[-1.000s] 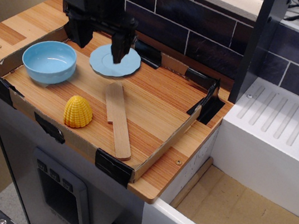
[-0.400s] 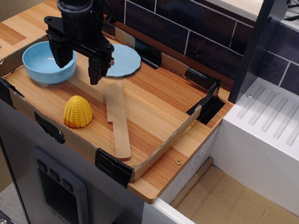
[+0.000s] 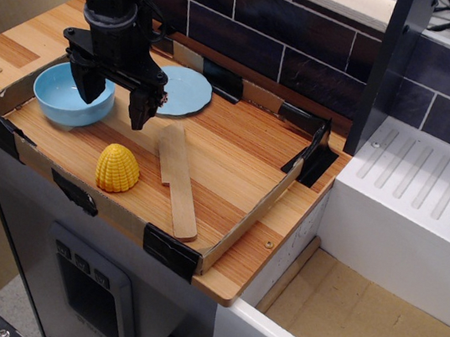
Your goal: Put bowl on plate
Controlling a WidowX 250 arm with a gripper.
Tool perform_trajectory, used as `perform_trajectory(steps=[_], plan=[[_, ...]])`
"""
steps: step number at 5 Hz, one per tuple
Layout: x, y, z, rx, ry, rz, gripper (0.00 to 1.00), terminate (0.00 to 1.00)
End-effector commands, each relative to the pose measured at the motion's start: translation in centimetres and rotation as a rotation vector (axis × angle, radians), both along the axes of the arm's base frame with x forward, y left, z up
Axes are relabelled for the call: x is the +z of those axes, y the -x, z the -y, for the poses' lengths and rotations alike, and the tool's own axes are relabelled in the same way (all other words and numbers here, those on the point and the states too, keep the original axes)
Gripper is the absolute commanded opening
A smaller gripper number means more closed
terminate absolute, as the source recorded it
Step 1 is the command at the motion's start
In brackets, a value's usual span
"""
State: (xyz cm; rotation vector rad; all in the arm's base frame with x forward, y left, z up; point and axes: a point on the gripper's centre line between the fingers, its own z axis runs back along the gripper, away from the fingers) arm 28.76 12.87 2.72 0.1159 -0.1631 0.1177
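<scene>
The light-blue bowl (image 3: 67, 99) sits upright at the left end of the wooden tray. The flat light-blue plate (image 3: 185, 91) lies at the tray's back, right of the bowl, partly hidden by the arm. My black gripper (image 3: 114, 102) is open. Its left finger hangs over the bowl's right part and its right finger (image 3: 139, 111) is down over the tray floor between bowl and plate. It holds nothing.
A yellow corn-shaped toy (image 3: 117, 168) and a wooden spatula (image 3: 177, 175) lie on the tray floor in front. The tray has low cardboard walls (image 3: 242, 222) with black taped corners. A white sink unit (image 3: 421, 215) stands to the right.
The gripper has moved left and forward from over the plate to the bowl's right side, and has come down a little. The bowl and plate have not moved.
</scene>
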Motion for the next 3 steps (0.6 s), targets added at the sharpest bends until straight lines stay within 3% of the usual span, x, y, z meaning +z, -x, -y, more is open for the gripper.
perform_trajectory(steps=[1, 2, 3], plan=[[0.28, -1.17, -0.44, 0.009, -0.017, 0.016, 1.00, 0.00], [0.24, -1.19, -0.54, 0.023, -0.003, 0.004, 0.00, 0.00], [0.23, -1.33, -0.80, 0.032, 0.000, 0.003, 0.00, 0.00]])
